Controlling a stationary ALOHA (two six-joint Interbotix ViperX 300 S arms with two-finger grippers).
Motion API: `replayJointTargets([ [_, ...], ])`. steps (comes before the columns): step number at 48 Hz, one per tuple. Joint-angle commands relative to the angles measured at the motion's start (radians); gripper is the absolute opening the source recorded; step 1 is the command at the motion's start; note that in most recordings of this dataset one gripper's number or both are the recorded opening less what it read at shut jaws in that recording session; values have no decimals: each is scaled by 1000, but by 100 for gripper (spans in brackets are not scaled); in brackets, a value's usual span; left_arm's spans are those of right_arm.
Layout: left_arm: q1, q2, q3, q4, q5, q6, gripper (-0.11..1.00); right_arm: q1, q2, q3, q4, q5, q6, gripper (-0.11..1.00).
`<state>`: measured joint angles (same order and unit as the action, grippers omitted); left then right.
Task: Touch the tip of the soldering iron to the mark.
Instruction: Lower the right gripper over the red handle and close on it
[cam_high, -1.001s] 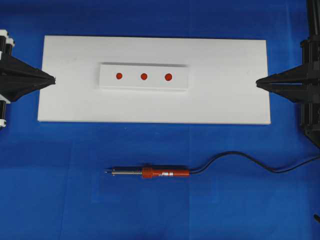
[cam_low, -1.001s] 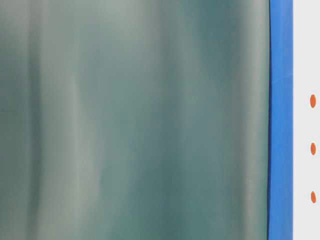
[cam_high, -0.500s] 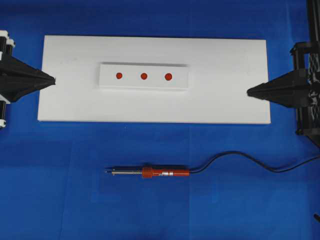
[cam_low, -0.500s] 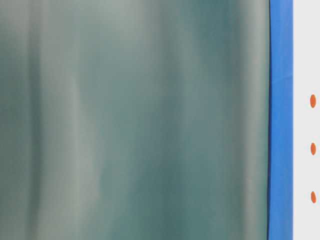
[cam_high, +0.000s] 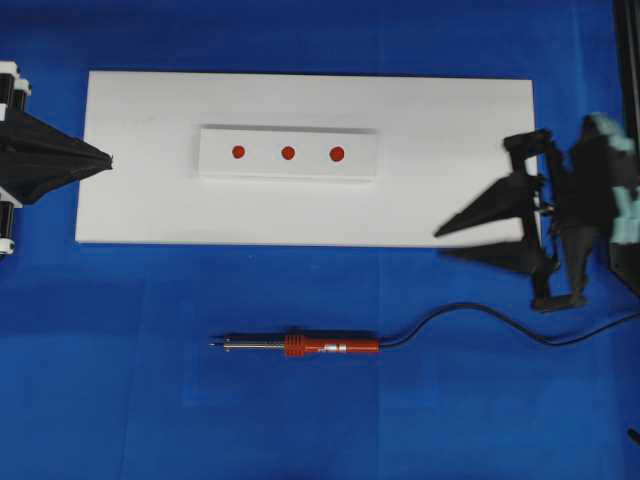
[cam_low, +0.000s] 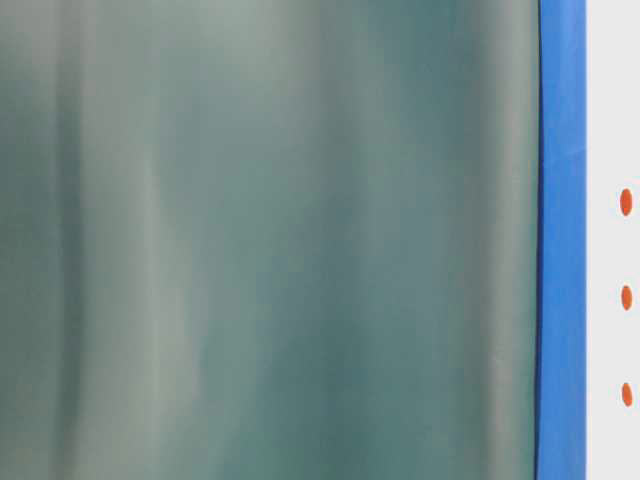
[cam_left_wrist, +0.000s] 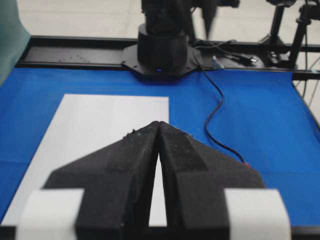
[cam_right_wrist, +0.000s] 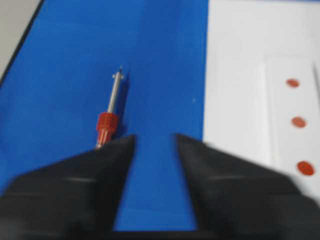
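The soldering iron (cam_high: 300, 345) lies flat on the blue bench (cam_high: 150, 400), in front of the big white board (cam_high: 450, 130). Its thin silver tip (cam_high: 214, 343) points to the left side of the overhead view, and its red handle (cam_high: 330, 346) sits behind the tip. A long black cord (cam_high: 470, 310) runs from the handle in a wavy line off to the right edge. Nothing is touching the iron.

On the white board sits a smaller white strip (cam_high: 288, 153) with three red dots in a row — the left dot (cam_high: 238, 152), the middle dot (cam_high: 288, 153) and the right dot (cam_high: 337, 154). The iron is well apart from all of them.

The right hand (cam_high: 440, 243) hangs over the front right corner of the board, near the cord. Its two black fingers (cam_high: 490, 210) are spread apart with a clear gap between them — they hold nothing. In the right wrist view the iron (cam_right_wrist: 111, 107) shows beyond the gap, lying on the blue, with the dots off to the side.

The left hand (cam_high: 108, 160) is at the left edge of the board. Its fingers (cam_left_wrist: 125, 165) are pressed together, with nothing between them.

The table-level view is mostly a blurry green sheet (cam_low: 270, 240).
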<state>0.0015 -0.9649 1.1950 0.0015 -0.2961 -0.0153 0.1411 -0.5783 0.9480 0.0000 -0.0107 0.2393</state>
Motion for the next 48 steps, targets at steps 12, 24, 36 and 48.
replayJointTargets([
  [12,3,3,-8,0,-11,2,2,54,250,-133,3,-49,97,89],
  [24,3,0,-6,-2,-12,2,2,106,471,-233,61,-127,101,86],
  [36,5,0,-5,0,-12,2,2,150,634,-333,130,-133,101,86],
  [48,3,0,5,0,-20,0,2,176,762,-354,218,-235,101,85],
])
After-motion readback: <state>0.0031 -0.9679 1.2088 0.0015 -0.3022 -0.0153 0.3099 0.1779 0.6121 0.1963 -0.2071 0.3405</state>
